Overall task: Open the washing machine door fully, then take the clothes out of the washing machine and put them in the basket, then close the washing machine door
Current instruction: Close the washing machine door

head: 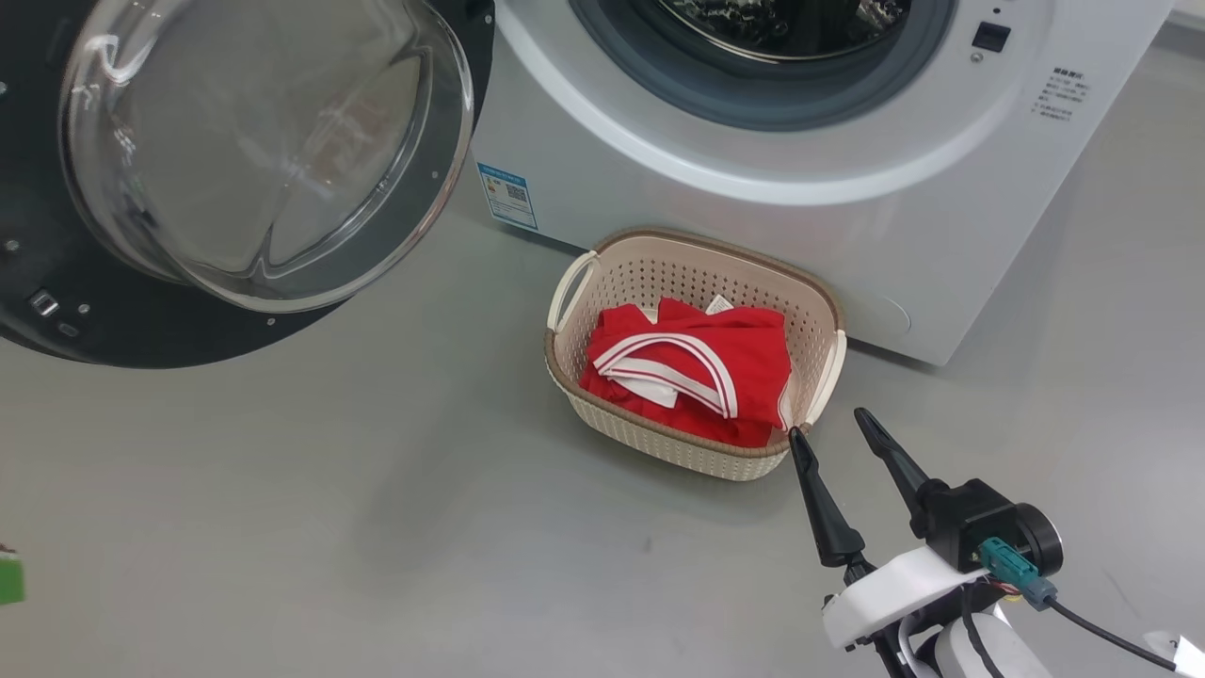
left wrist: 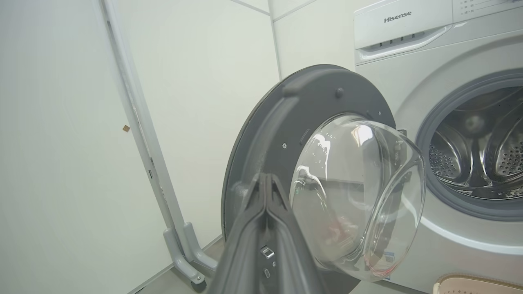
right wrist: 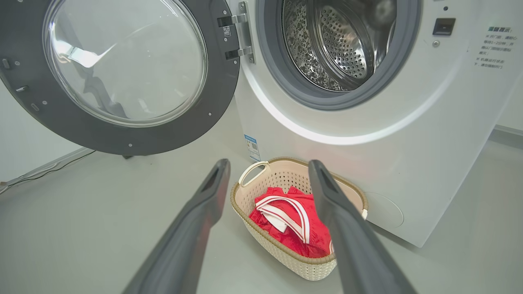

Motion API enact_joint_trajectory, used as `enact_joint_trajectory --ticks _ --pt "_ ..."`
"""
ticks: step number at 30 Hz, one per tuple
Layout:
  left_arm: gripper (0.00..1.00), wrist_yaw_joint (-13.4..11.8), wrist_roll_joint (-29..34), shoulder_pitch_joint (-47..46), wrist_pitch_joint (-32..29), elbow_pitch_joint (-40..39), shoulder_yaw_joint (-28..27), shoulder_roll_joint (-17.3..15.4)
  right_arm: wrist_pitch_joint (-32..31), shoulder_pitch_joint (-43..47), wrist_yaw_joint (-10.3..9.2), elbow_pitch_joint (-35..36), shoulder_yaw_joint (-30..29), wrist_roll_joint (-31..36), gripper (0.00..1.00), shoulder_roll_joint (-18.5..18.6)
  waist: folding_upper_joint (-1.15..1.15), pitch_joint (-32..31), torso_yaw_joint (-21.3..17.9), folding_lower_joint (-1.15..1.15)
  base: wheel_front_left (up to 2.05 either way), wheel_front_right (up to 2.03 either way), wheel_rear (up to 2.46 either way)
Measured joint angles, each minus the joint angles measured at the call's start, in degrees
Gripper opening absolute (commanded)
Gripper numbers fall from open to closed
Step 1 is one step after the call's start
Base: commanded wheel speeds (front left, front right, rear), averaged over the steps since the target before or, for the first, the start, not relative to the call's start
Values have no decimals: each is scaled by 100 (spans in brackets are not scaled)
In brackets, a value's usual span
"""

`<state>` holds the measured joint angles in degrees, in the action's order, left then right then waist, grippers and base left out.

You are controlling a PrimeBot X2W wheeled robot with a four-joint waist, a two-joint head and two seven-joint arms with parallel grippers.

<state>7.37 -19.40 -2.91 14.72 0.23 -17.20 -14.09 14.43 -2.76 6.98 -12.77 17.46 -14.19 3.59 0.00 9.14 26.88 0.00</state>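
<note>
The washing machine door (head: pixel 141 339) stands swung open at the left, its glass bowl (head: pixel 264 141) bulging out. The washing machine (head: pixel 847 245) shows a bare steel drum (right wrist: pixel 339 41). On the floor in front sits the cream basket (head: pixel 659 443) holding the red clothes (head: pixel 715 363) with white stripes. My right gripper (head: pixel 829 424) hovers open just right of the basket's near corner, nothing between its fingers; the right wrist view frames the basket (right wrist: pixel 286 249) and clothes (right wrist: pixel 286 212) between them. My left gripper (left wrist: pixel 265 176) is shut and empty, its tips pointing at the door's grey outer rim (left wrist: pixel 286 114); contact is unclear.
A white wall with a grey pipe (left wrist: pixel 139 122) and a stand foot (left wrist: pixel 184 253) lies behind the open door. A blue label (head: pixel 508 193) marks the machine's lower left corner. A green object (head: pixel 9 574) shows at the left edge. Grey floor spreads around the basket.
</note>
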Motion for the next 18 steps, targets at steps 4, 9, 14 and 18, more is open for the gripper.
enact_joint_trajectory --ticks 4,9,14,18 --pt "0 0 -857 -270 -10 387 -254 -224 0 -119 -2 2 7 65 100 24 0 198 -117 0 0 0 0" --pt "0 0 -1804 -1016 -360 668 -560 -642 -12 -266 -9 27 -7 133 100 102 0 440 -271 0 0 0 0" --pt "0 0 -2838 -1645 -891 1280 -1156 -944 -57 -456 -15 56 5 223 100 126 0 650 -440 0 0 0 0" --pt "0 0 -3467 -2126 -1348 1901 -1753 -1266 -57 -569 -25 91 30 232 100 119 0 784 -602 0 0 0 0"
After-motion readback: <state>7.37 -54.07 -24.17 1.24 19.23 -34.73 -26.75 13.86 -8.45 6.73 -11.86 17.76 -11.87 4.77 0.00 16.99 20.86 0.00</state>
